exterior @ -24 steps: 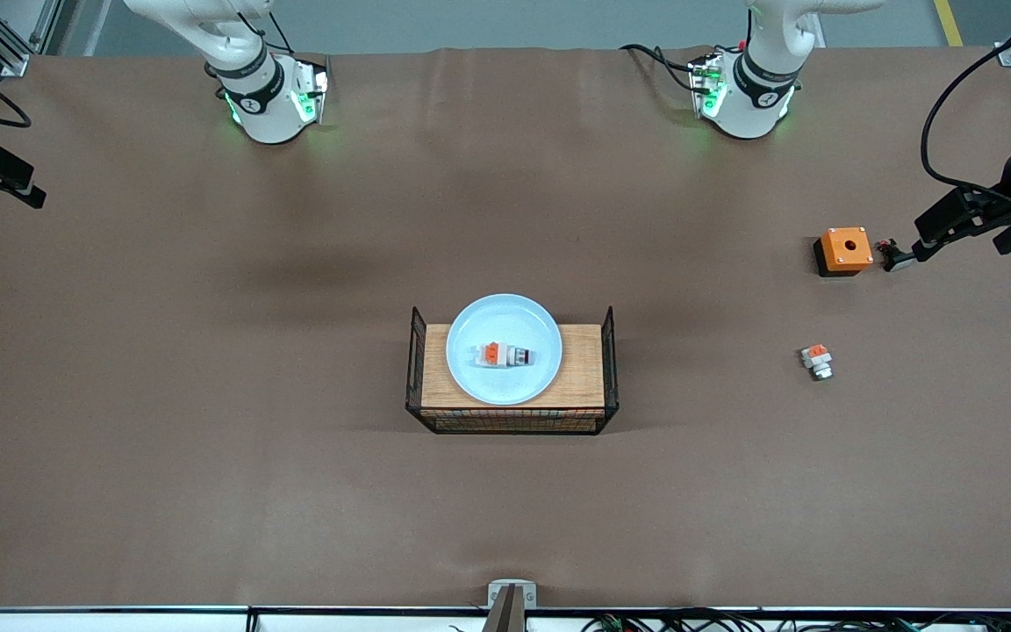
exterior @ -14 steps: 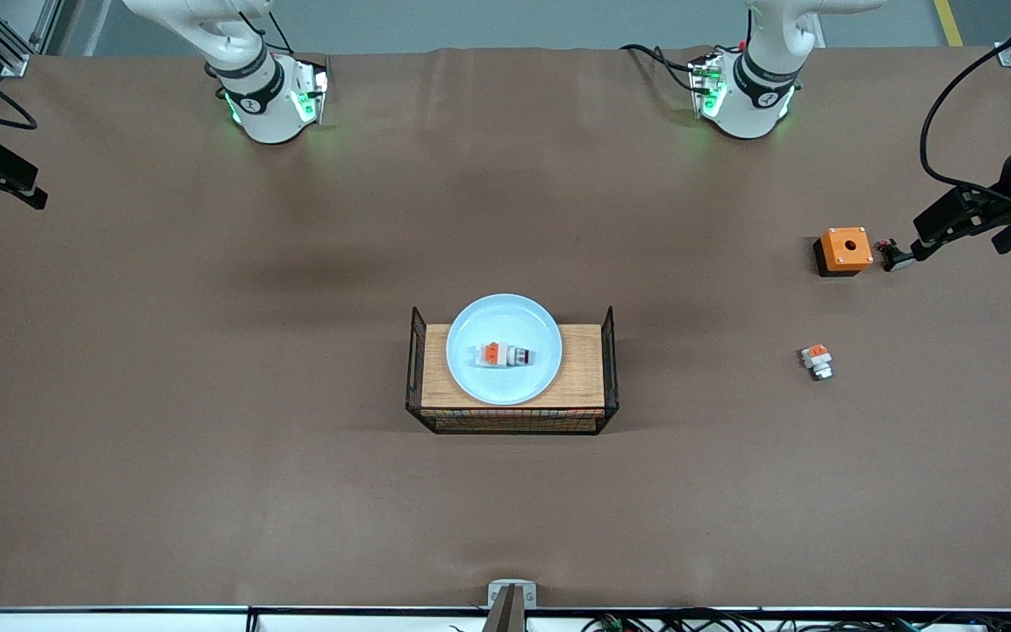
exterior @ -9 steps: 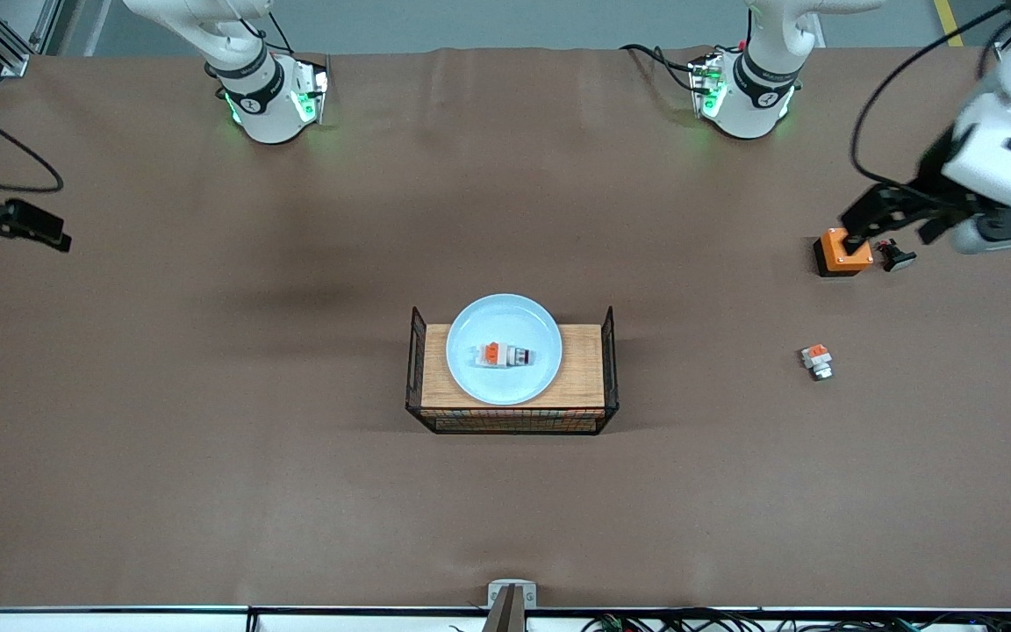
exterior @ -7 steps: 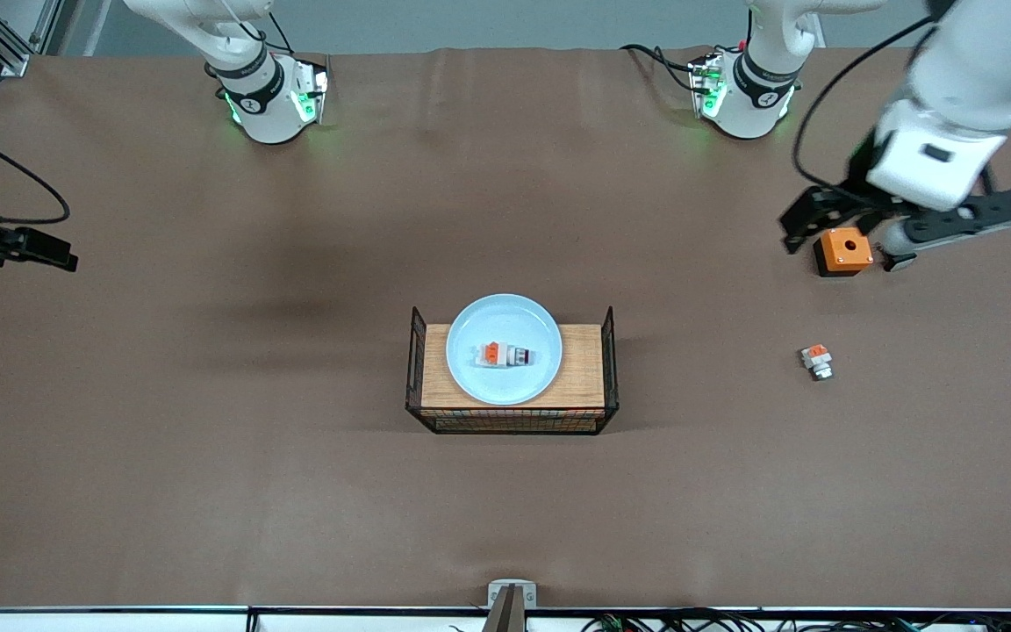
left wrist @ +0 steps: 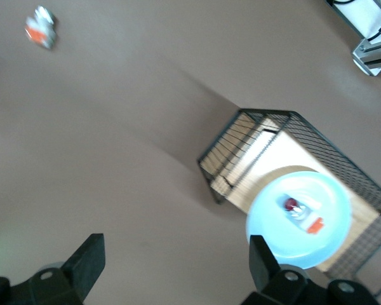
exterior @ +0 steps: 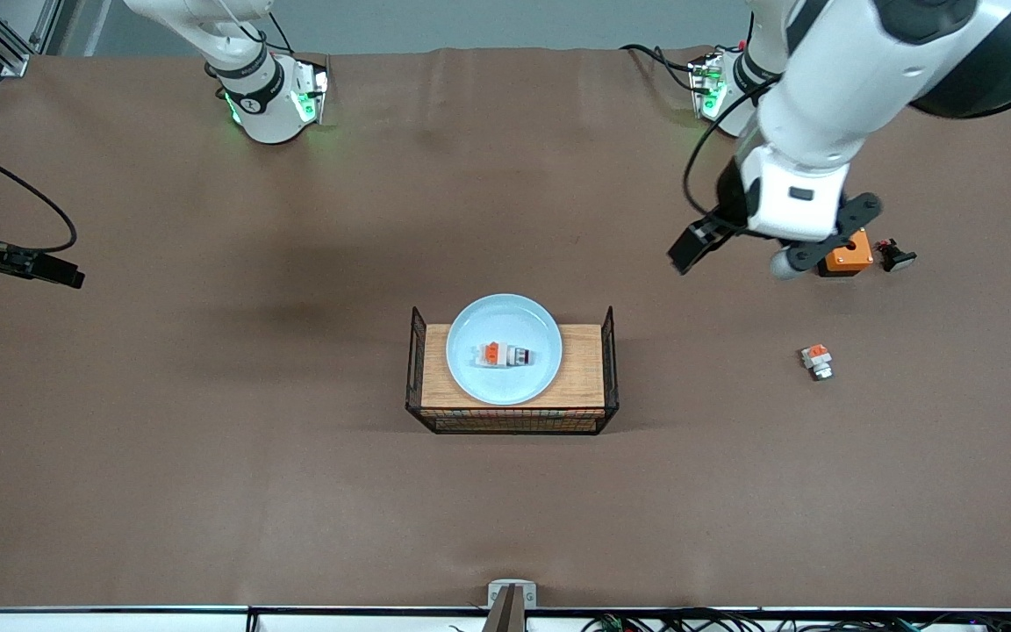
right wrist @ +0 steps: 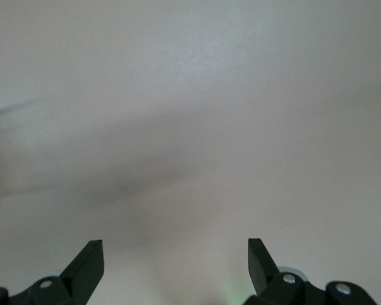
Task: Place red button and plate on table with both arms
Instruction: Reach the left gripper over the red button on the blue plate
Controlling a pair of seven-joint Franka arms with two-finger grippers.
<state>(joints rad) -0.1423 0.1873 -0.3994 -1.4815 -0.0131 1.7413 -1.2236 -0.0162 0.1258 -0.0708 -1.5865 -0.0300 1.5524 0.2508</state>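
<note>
The pale-blue plate [exterior: 479, 329] sits on a small wooden-topped wire rack [exterior: 583, 369] in the middle of the brown table [exterior: 207, 456]. In the plate lies the red button [exterior: 505, 355], on its side. My left gripper [exterior: 681, 259] hangs open over bare table between the rack and an orange box; its wrist view shows the plate [left wrist: 276, 235] and the red button [left wrist: 298, 210] past its empty gripper [left wrist: 176, 249]. My right gripper [exterior: 74, 279] is open over the table's edge at the right arm's end; the right wrist view shows only bare table under the gripper [right wrist: 174, 251].
An orange box [exterior: 852, 254] with a hole stands toward the left arm's end, partly covered by the left hand. A small dark part [exterior: 896, 257] lies beside it. A white-orange part with a silvery tip [exterior: 817, 361] lies nearer the front camera.
The left arm has swung in from the table's end, past the orange box, toward the rack. The right gripper has crept a little inward over the table. Both stay open.
</note>
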